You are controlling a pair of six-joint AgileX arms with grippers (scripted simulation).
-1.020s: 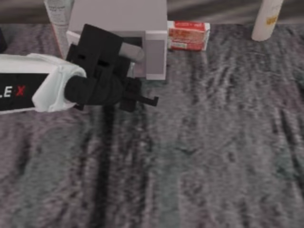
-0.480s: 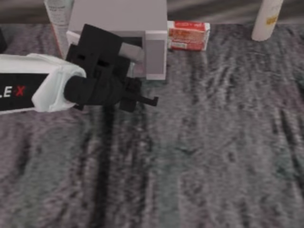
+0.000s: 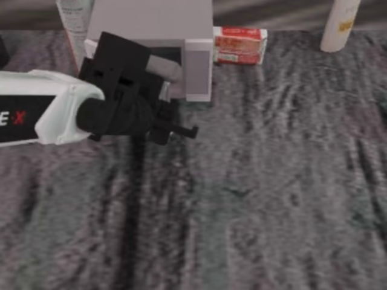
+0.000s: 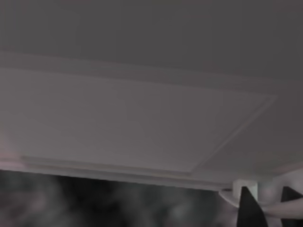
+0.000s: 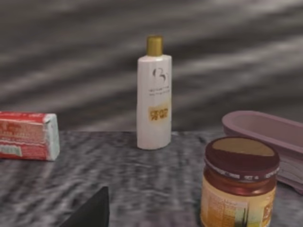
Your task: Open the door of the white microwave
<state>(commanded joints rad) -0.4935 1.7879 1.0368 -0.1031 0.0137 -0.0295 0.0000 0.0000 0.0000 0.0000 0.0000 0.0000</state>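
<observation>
The left gripper sets its dark fingers on either side of the pale handle at the edge of the white-framed, grey-windowed door of the boxy white microwave, apparently gripping it. The door stands slightly ajar, just beyond the fingertips.

White microwave smooth matt plastic; table rough grey cloth; jar glossy glass.

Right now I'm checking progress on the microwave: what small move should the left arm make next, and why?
Probably keep drawing the left tool toward the table's left in a short arc. It sits at the front of the white microwave, at the door handle, and the door looks barely open.
</observation>
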